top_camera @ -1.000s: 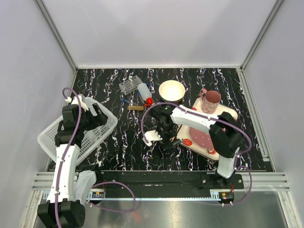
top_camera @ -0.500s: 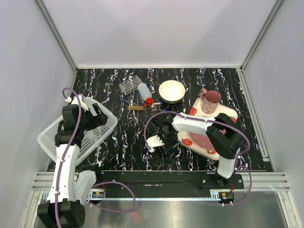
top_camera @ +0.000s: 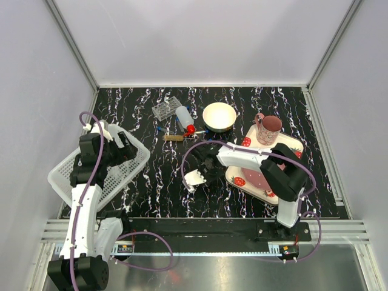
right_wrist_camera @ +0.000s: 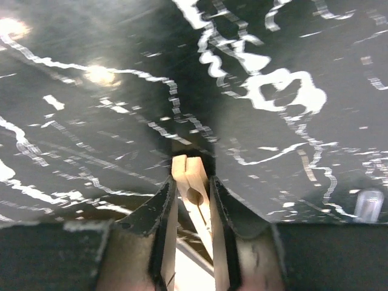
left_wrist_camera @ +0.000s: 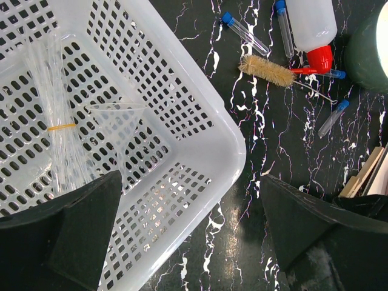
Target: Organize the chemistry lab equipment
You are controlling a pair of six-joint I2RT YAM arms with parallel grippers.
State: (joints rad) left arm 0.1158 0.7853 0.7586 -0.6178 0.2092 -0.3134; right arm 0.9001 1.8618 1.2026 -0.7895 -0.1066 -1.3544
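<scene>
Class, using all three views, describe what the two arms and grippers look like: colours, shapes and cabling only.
Both the left arm and right arm have white links joined by chunky black joints. A purple cable loops from each base up along its arm. The left gripper has matt black, wedge-shaped fingers; the right gripper has dark, narrow fingers.

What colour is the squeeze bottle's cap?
The cap is red; clearest in left wrist view.

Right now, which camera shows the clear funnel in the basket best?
Left wrist: the funnel lies in plain sight on the white basket floor. In the top external view the left arm covers it; the right wrist sees only the wooden sticks in its jaws.
</scene>
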